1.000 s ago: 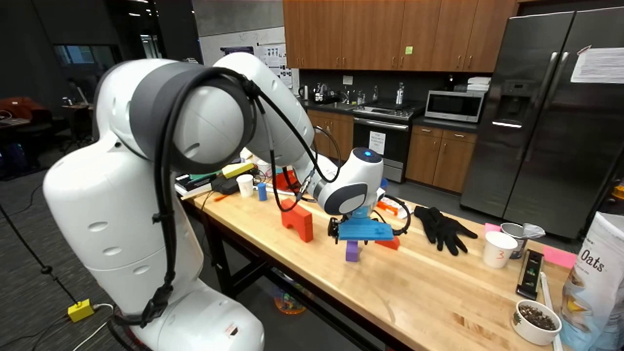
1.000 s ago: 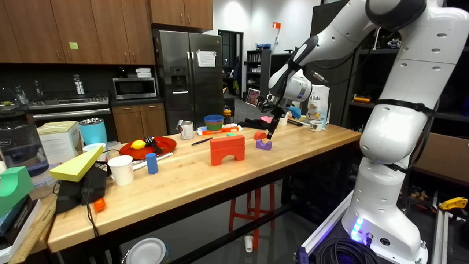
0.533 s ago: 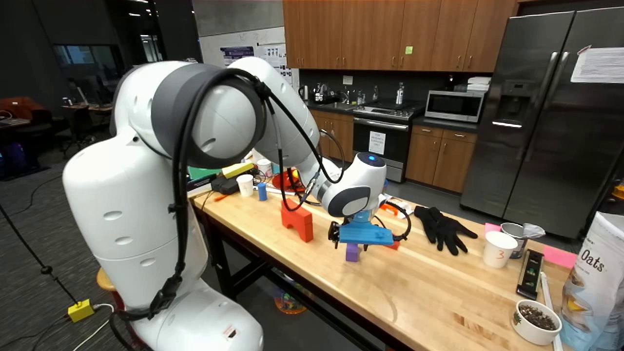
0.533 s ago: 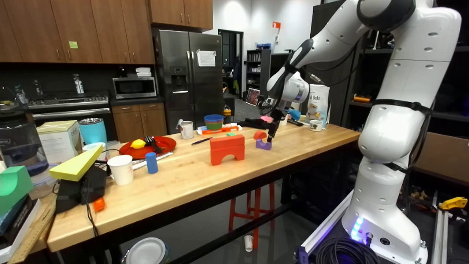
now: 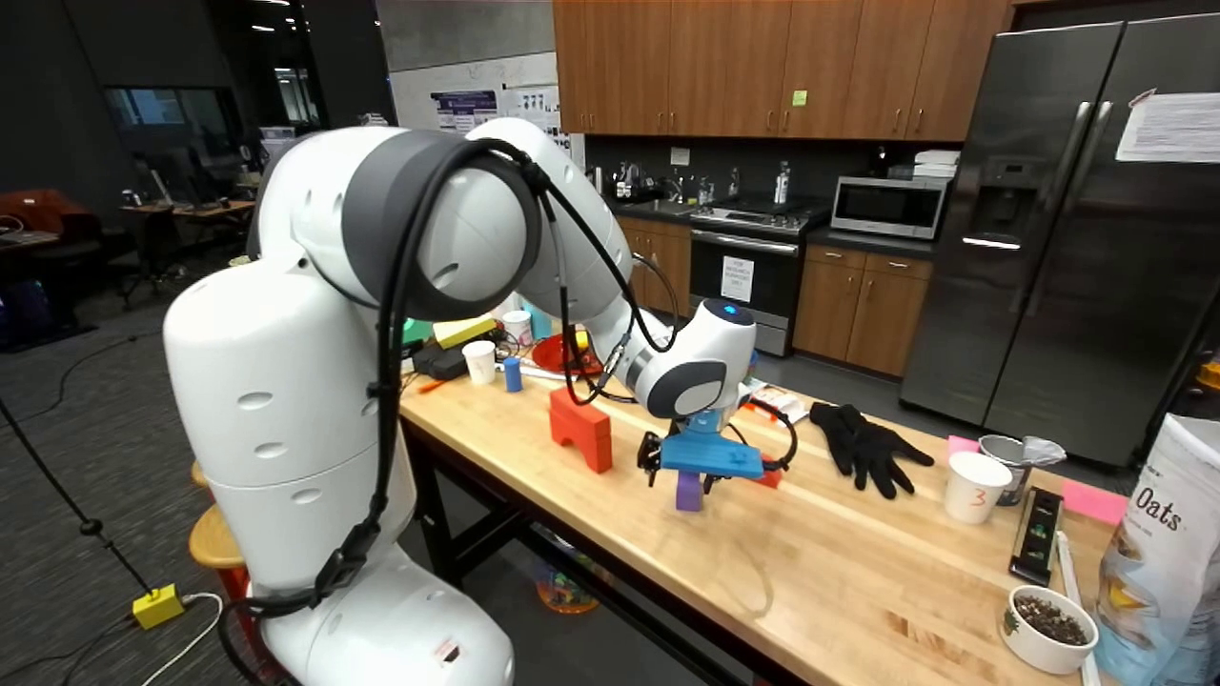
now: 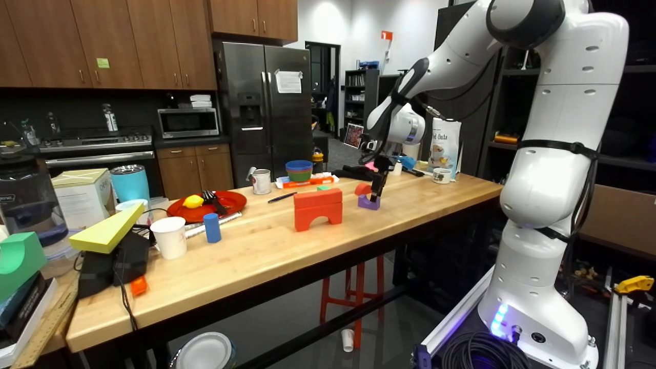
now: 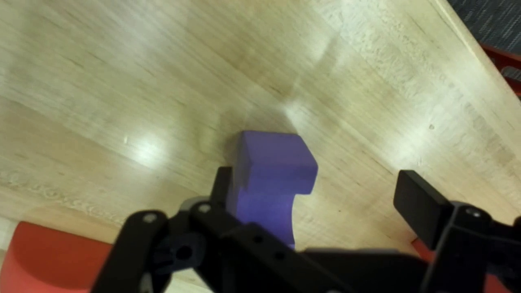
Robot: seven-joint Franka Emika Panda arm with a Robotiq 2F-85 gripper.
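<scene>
A purple block (image 7: pixel 270 167) with a curved hollow stands on the wooden table; it also shows in both exterior views (image 5: pixel 688 494) (image 6: pixel 368 203). My gripper (image 7: pixel 317 189) is open and low around the block, pointing down at a tilt. One finger (image 7: pixel 223 183) is close beside the block's left side in the wrist view; I cannot tell whether it touches. The other finger (image 7: pixel 421 203) stands well apart, with bare table between. The gripper also shows in both exterior views (image 5: pixel 681 482) (image 6: pixel 375 197). A red half-round block (image 6: pixel 363 188) lies just behind the purple one.
A red arch with a red block on top (image 6: pixel 318 209) stands near the gripper. Black gloves (image 5: pixel 867 448), a white cup (image 5: pixel 974 488) and an oats bag (image 5: pixel 1158 562) are farther along the table. A red plate (image 6: pixel 236 201) and blue cylinder (image 6: pixel 212 228) are at the opposite end.
My gripper has come down slightly and shifted a little sideways at the purple block. The elbow and upper arm have swung over. The blocks have not visibly moved.
</scene>
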